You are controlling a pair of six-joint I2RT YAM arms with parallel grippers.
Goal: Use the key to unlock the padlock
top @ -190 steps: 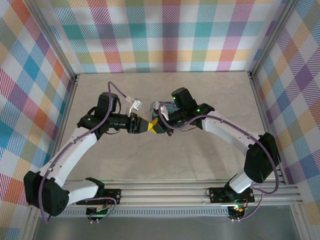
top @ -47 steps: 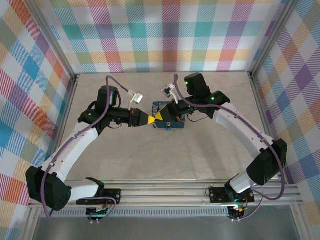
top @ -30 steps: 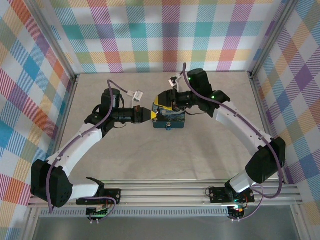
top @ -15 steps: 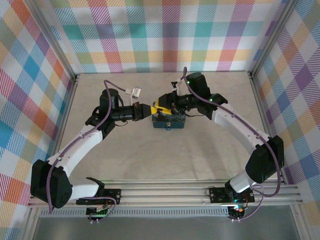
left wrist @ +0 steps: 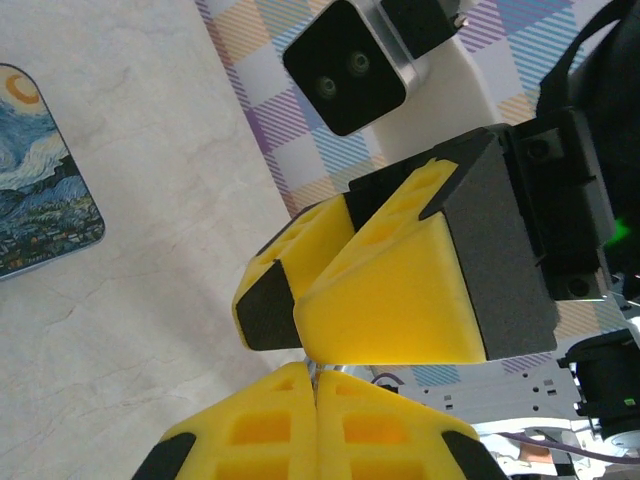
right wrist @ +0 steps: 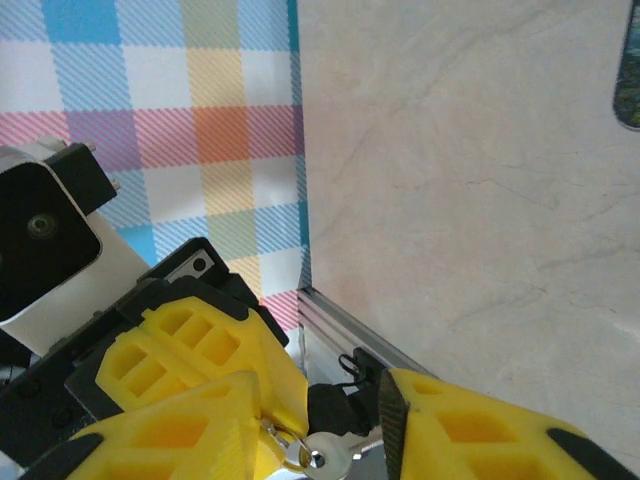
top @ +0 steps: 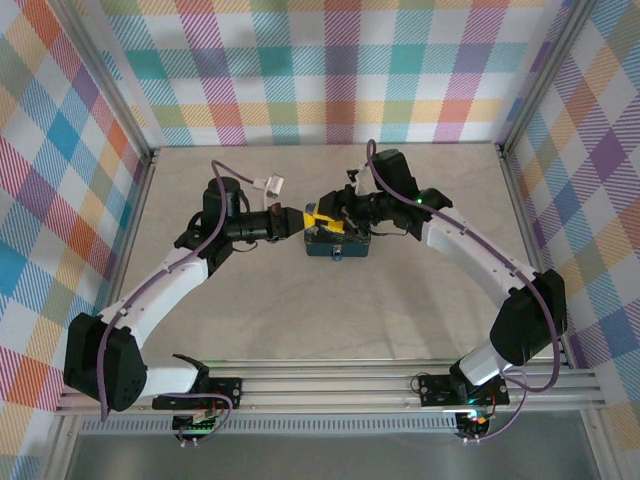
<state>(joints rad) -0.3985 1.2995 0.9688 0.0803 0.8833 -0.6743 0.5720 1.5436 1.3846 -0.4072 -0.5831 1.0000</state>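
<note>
Beside the dark blue starry-night tin box (top: 335, 245) at frame centre, the left arm's fingers (left wrist: 250, 430), pinched shut, hold a tiny silvery metal piece (right wrist: 322, 461) on a ring, key or padlock unclear, between the right arm's fingers (right wrist: 470, 430), which stand apart. Unlocking apparently not yet done.

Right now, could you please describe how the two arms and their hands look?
The left arm and right arm have white links, black joints and a purple cable looped along each. The left hand and right hand have wedge-shaped yellow fingers with moulded pockets and dark grey backs. A green light glows on the right arm.
</note>
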